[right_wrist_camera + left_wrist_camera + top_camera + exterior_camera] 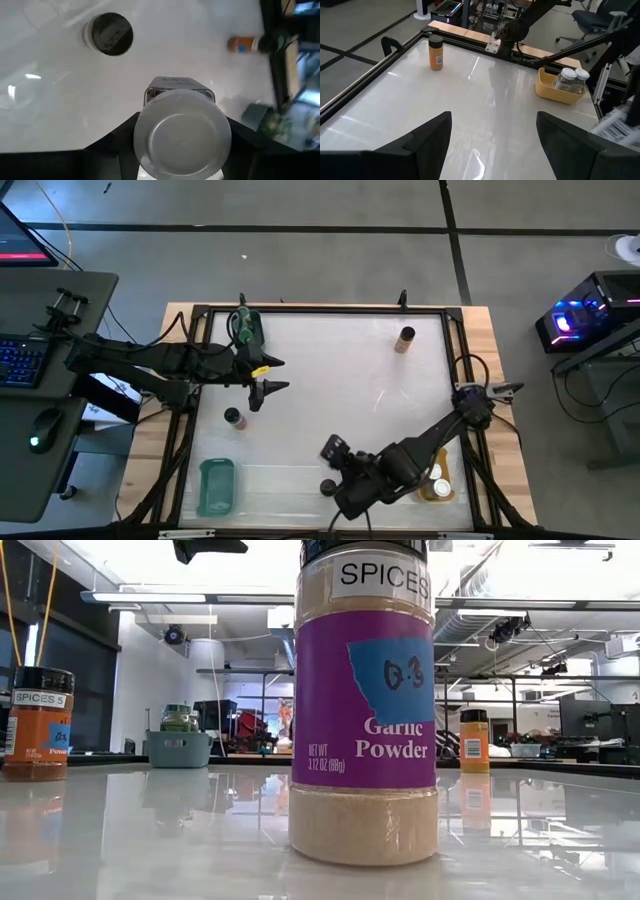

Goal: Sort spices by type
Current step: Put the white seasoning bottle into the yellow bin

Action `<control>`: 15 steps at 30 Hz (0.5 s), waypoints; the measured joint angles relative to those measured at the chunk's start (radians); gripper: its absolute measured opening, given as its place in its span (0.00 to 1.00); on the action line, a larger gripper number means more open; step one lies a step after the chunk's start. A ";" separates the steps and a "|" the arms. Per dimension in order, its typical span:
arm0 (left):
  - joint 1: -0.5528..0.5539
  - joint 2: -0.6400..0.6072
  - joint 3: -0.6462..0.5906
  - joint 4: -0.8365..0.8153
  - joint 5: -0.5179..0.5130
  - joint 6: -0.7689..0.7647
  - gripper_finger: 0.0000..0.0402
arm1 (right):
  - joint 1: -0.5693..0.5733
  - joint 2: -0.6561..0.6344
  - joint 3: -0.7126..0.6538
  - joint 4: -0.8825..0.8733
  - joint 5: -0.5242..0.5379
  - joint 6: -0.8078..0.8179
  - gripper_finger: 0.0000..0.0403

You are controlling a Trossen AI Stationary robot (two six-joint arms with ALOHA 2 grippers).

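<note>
The right pincer (180,145) hangs over the near edge of the tabletop (330,370), about midway along it, clenched round a white-lidded jar (182,132) which it carries lid-up between its two dark fingers; just beside it on the tabletop stands a black-lidded jar (327,487), which the low view shows close up with a purple garlic powder label; at the near right corner an orange tray (437,492) holds two more white-lidded jars (571,79)

The left pincer (272,375) hovers near the left edge, about midway along it, released, its fingers (427,137) spread wide with nothing between them; close by it on the tabletop stands a dark-lidded jar (233,418) with orange contents; at the far left corner a teal tray (247,326) holds green-lidded jars, whose number I cannot tell; a second teal tray (216,486) lies at the near left corner; one more jar with orange contents (405,339) stands alone near the far edge, towards the right corner, well apart from the rest
</note>
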 joint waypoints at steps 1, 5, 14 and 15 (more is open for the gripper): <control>0.000 0.000 0.000 0.000 0.000 0.000 0.69 | 0.002 -0.001 -0.009 0.004 0.012 -0.024 0.49; 0.000 0.000 0.000 -0.005 -0.006 0.001 0.69 | -0.001 0.000 -0.039 -0.003 0.079 -0.150 0.49; 0.000 0.000 0.000 -0.008 -0.047 0.004 0.69 | 0.000 0.000 -0.056 0.032 0.135 -0.302 0.49; 0.000 0.000 0.000 -0.007 -0.054 0.011 0.69 | -0.001 0.000 -0.056 0.037 0.135 -0.316 0.49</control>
